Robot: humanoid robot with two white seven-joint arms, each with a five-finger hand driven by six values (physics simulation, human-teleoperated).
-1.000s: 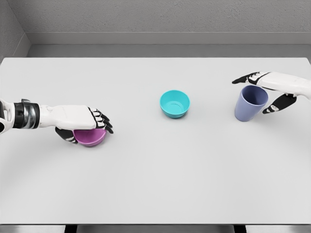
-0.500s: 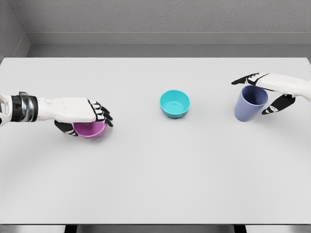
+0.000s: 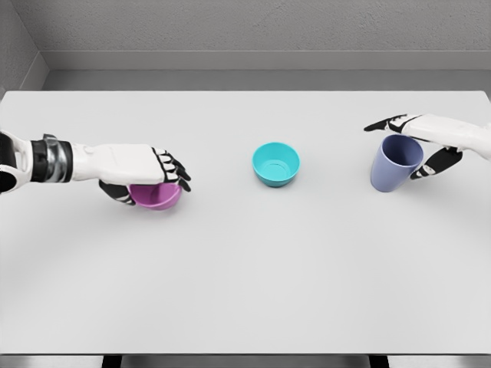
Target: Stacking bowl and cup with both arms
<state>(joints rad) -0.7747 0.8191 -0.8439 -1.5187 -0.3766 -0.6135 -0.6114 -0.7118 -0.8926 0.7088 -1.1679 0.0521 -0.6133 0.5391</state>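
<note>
Left hand (image 3: 146, 178) grips purple bowl (image 3: 157, 196); right hand (image 3: 418, 146) is closing on blue cup (image 3: 394, 163)

Magenta-purple bowl (image 3: 157, 197); teal bowl (image 3: 275, 163), darker on outer wall. Periwinkle-blue cup (image 3: 394, 162). Pale grey table (image 3: 245, 268). White hands with black finger joints are seen: left hand (image 3: 142, 178), right hand (image 3: 422, 138); banding possibly metallic at left wrist.

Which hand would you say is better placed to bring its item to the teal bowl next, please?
Probably the left hand: it grips the magenta bowl, which seems lifted, near the teal bowl. The right hand is still closing on the lavender cup, about as far away.
</note>
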